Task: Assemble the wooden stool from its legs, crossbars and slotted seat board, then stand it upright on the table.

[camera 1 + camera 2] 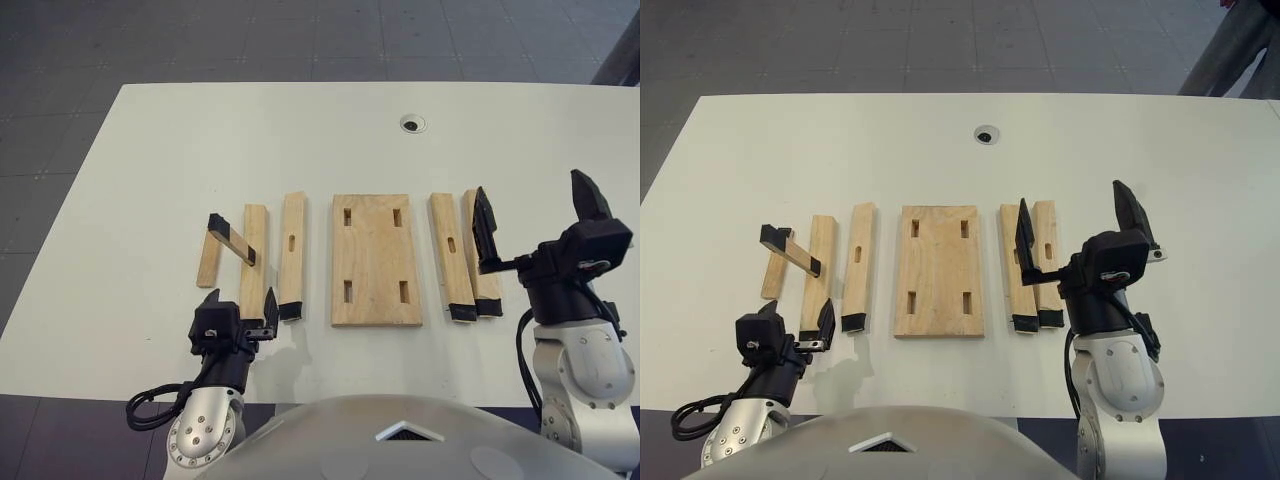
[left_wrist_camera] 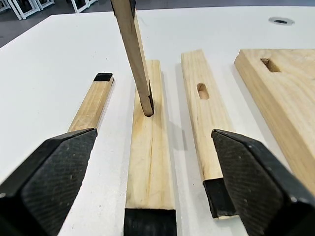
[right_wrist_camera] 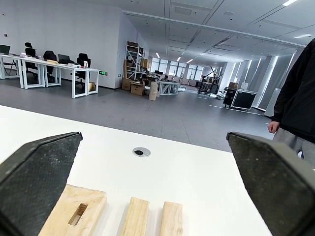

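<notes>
The slotted seat board (image 1: 375, 258) lies flat mid-table. To its left lie two legs (image 1: 254, 262) (image 1: 292, 255) with black-tipped near ends. A thin black-ended crossbar (image 1: 232, 240) stands upright in the outer leg, beside another short bar (image 1: 209, 262). Two more legs (image 1: 450, 258) (image 1: 480, 250) lie side by side to the board's right. My left gripper (image 1: 243, 318) is open, low at the table's front, straddling the near end of the outer left leg (image 2: 150, 147). My right gripper (image 1: 536, 215) is open and raised, just right of the right-hand legs, holding nothing.
A round cable hole (image 1: 412, 123) sits in the white table (image 1: 150, 150) behind the board. The table's front edge runs close under both grippers. A person in dark clothes (image 3: 295, 98) stands beyond the far right corner.
</notes>
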Motion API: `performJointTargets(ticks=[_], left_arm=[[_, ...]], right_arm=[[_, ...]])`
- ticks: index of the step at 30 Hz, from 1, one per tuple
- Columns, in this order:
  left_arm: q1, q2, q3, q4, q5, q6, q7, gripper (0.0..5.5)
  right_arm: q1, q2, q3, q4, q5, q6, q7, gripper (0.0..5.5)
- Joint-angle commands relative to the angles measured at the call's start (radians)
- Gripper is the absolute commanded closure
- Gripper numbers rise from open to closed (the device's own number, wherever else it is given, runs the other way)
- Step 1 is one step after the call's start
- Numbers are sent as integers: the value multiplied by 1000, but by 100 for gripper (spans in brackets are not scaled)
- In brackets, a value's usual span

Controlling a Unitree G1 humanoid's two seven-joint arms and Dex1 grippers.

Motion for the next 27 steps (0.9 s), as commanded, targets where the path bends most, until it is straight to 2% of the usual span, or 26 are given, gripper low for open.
performJointTargets(ticks=[1, 11, 18, 27], left_arm=[[-25, -17, 27, 33, 4, 63, 14, 119], [-60, -54, 64, 65, -36, 178, 2, 119], [-123, -11, 79, 147, -30, 273, -20, 119], [-151, 8, 89, 196, -38, 301, -42, 265]], right_arm=[[-5, 2, -1, 0, 7, 14, -5, 0], [11, 4, 7, -20, 7, 19, -10, 0], [25, 6, 14, -28, 6, 15, -16, 0], [36, 8, 21, -32, 5, 11, -25, 0]])
